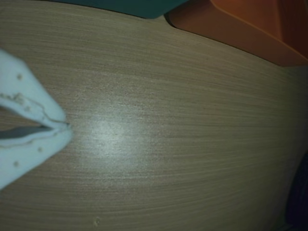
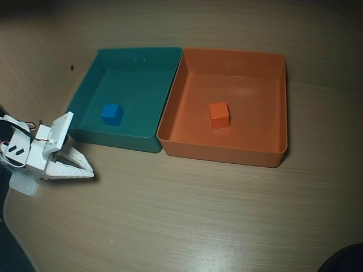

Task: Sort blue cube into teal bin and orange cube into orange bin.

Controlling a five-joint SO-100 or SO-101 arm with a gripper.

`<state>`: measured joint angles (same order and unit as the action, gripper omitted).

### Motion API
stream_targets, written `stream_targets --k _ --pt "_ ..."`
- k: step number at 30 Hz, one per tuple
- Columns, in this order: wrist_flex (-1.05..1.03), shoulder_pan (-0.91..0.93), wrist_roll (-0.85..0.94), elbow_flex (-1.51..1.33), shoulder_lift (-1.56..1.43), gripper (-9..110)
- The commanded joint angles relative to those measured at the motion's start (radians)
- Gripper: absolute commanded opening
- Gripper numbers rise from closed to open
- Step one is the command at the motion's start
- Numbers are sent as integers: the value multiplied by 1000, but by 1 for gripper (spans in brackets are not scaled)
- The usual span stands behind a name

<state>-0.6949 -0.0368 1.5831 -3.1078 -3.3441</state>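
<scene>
In the overhead view the blue cube (image 2: 112,113) lies inside the teal bin (image 2: 124,140), toward its left side. The orange cube (image 2: 219,114) rests inside the orange bin (image 2: 224,153), near the middle. My white gripper (image 2: 91,174) is down over the table in front of the teal bin's left corner, shut with nothing between its fingers. The wrist view shows the gripper (image 1: 67,127) tips closed together at the left edge, over bare wood. The teal bin (image 1: 134,7) and orange bin (image 1: 240,29) show only as edges along the top there. Neither cube shows in the wrist view.
The wooden table (image 2: 198,221) stretches wide in front of the two bins, which stand side by side touching. A dark object (image 2: 346,262) sits at the bottom right corner of the overhead view. The table's edge curves past at the lower left.
</scene>
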Motion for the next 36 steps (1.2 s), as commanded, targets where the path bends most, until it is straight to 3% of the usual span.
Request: stream_targets --k 1,15,36 --pt "-46 37 0 -64 -11 -2" --pt "-667 75 5 -64 -11 -3" --pt "-666 72 2 -64 -11 -3"
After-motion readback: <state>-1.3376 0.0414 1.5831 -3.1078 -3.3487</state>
